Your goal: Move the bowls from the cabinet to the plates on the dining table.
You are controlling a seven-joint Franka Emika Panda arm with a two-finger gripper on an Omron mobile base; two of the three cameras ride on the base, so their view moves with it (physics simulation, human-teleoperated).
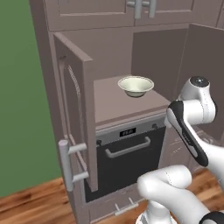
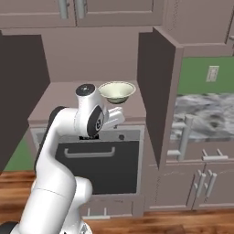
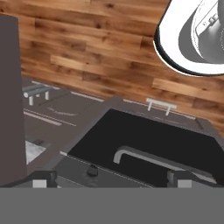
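- The pale cream-green glossy round bowl (image 1: 136, 85) sits upright on the flat mauve-brown shelf (image 1: 114, 105) inside the tall mauve-brown wooden cabinet (image 1: 70, 87), both arched-panel doors swung wide.
- The two-finger gripper (image 3: 112, 178) looks down the dark glass oven front (image 3: 144, 148) towards the plank floor (image 3: 96, 48); its small dark tips stand wide apart with nothing between them.
- By my reading, the bowl lies above and behind the hand, further into the cabinet, so the wrist must lift and turn towards the shelf before any reach.
- The bowl is round, with no long axis; its thin flared rim is the likely place to pinch.
- Below the shelf, the oven carries a curved grey bar handle (image 1: 127, 148).
- To the right lies a grey-and-white veined marble counter (image 2: 205, 114).
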